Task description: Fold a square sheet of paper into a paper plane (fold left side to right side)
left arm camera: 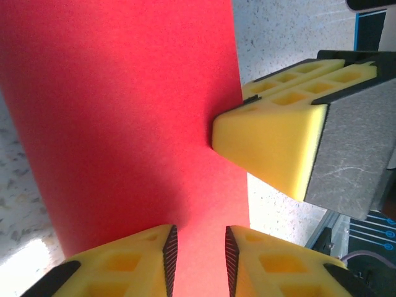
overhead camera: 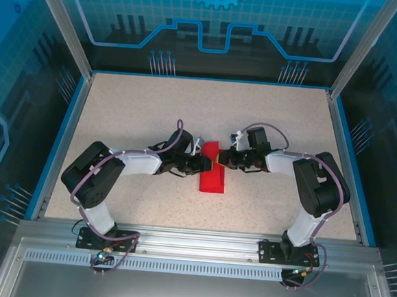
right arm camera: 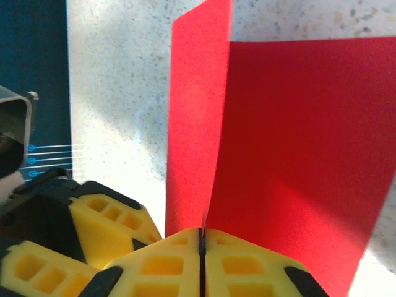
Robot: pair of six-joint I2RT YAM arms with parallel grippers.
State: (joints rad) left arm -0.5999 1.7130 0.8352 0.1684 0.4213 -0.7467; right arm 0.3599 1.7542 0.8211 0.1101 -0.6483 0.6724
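Observation:
The square sheet of paper (overhead camera: pixel 212 171) lies red side up at mid-table, partly folded into a narrow strip. My right gripper (right arm camera: pixel 202 232) is shut on the sheet's edge, and a red flap (right arm camera: pixel 195 124) stands up from the pinch beside the flat part (right arm camera: pixel 297 154). My left gripper (left arm camera: pixel 198 238) is open low over the paper (left arm camera: pixel 124 124), red showing in the gap between its pads. The right gripper's yellow fingers (left arm camera: pixel 266 145) meet the paper's edge in the left wrist view. Both grippers (overhead camera: pixel 206 164) (overhead camera: pixel 223 161) meet over the sheet's upper half.
The speckled table (overhead camera: pixel 153 110) is bordered by blue rails (overhead camera: pixel 62 131) on the sides and a metal frame (overhead camera: pixel 191 244) at the near edge. The left gripper's fingers (right arm camera: pixel 105 223) sit close beside the right ones.

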